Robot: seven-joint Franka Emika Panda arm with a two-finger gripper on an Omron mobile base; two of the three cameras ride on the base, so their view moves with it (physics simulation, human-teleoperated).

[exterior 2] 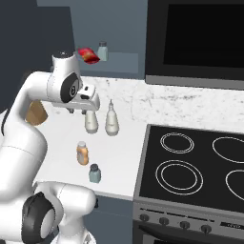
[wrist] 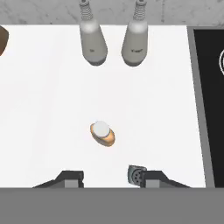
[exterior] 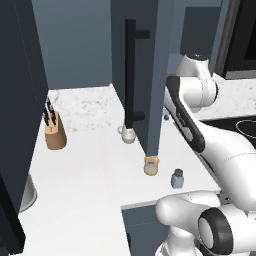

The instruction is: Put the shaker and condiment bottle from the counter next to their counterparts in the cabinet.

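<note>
The gripper [wrist: 106, 178] hangs high over the counter [exterior: 85, 165] and looks straight down. Its two dark fingers stand wide apart and hold nothing. Between them and a bit further on, the hand view shows the condiment bottle [wrist: 103, 133] from above, with its pale cap on top of its orange body. It stands upright on the white counter. The shaker [wrist: 136, 174] sits right beside the right finger in that view, and its grey top with little holes peeks out. In the right base view the condiment bottle [exterior 2: 82, 153] and the shaker [exterior 2: 95, 173] stand near each other close to the front edge of the counter, apart and not touching. In the left base view the condiment bottle [exterior: 151, 165] sits just under the bottom edge of the open door of the cabinet [exterior: 142, 60], and the shaker [exterior: 177, 178] is a little to its right. The door has a long black handle [exterior: 131, 75]. Two grey bottles [wrist: 113, 40] with thin necks stand side by side near the back wall. A wooden knife block [exterior: 54, 131] stands on the left part of the counter. Up on a shelf in the right base view sit a red packet [exterior 2: 87, 55] and a second small shaker [exterior 2: 102, 51]. The black stove top [exterior 2: 200, 164] lies to the right of the counter.
</note>
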